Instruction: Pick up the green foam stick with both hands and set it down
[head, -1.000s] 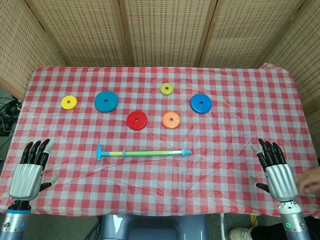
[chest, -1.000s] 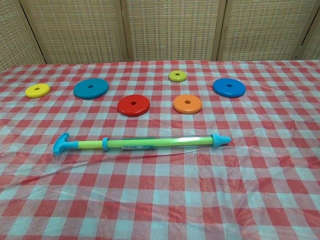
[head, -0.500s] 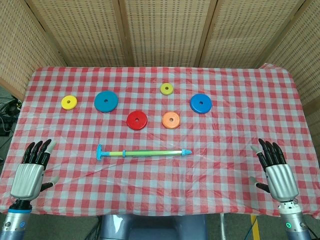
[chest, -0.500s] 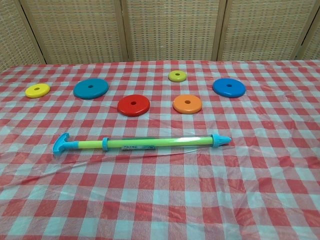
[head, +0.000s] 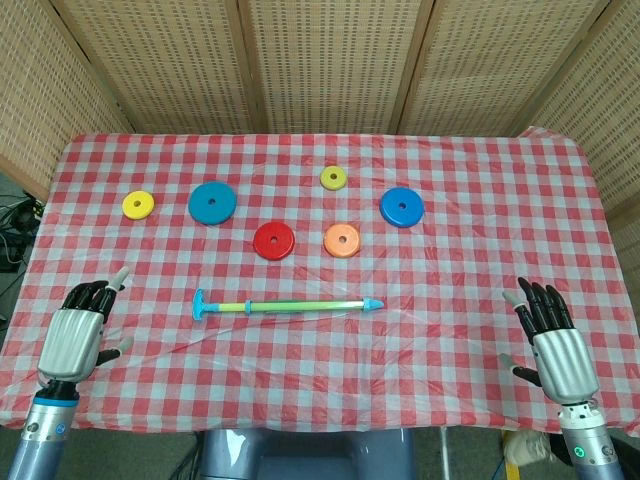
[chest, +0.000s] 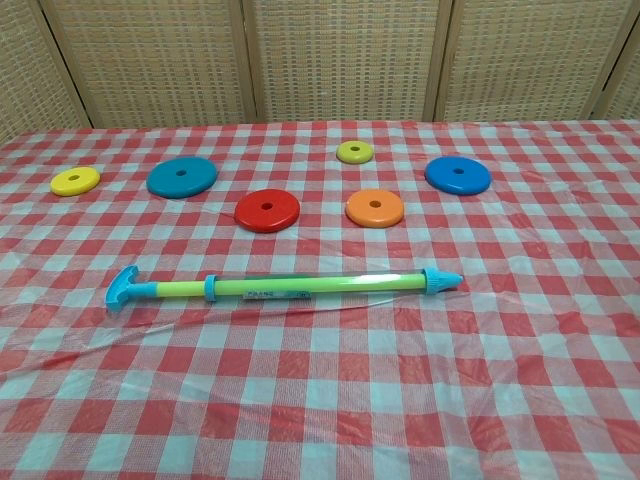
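Note:
The green foam stick (head: 290, 305) lies flat on the checked cloth near the table's front, a blue T-handle at its left end and a blue tip at its right; the chest view shows it too (chest: 300, 287). My left hand (head: 75, 335) hovers at the front left corner, fingers apart, holding nothing, well left of the handle. At the front right, my right hand (head: 555, 345) is spread open and empty, far from the tip. Neither hand appears in the chest view.
Several flat rings lie behind the stick: yellow (head: 138, 205), large blue (head: 212, 203), red (head: 273, 241), orange (head: 342, 240), small olive (head: 333, 178) and blue (head: 401, 207). Wicker screens (head: 330, 60) close off the back. The table's front edge (head: 300, 425) runs below the hands.
My left hand has shifted slightly right and forward and tilted inward. The right hand and the stick have not moved.

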